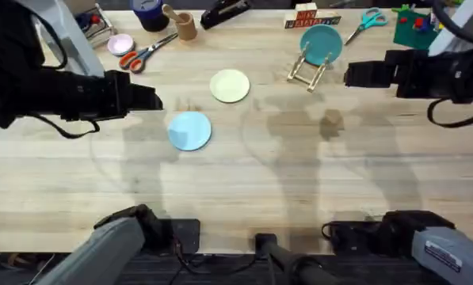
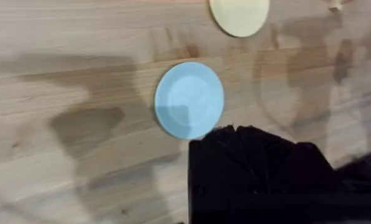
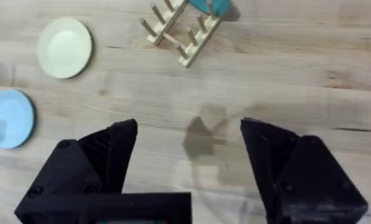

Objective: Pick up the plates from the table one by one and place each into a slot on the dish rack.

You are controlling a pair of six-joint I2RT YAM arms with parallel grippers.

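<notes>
The pale plank worktop (image 1: 244,190) is lying bare nearest the bases. Farther out, 2 plates are lying flat: light blue plate (image 1: 190,130), then cream plate (image 1: 230,85). Beyond, the dish rack (image 1: 309,71) is holding a teal plate (image 1: 321,43). The right gripper (image 3: 188,155) is hovering, fingers spread; the left gripper's (image 2: 260,162) fingers cannot be told.

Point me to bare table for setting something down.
Free: the broad near half of the table, between the light blue plate and the arm bases. Also between the cream plate and dish rack. Crowded: the far edge, with scissors and clutter.
</notes>
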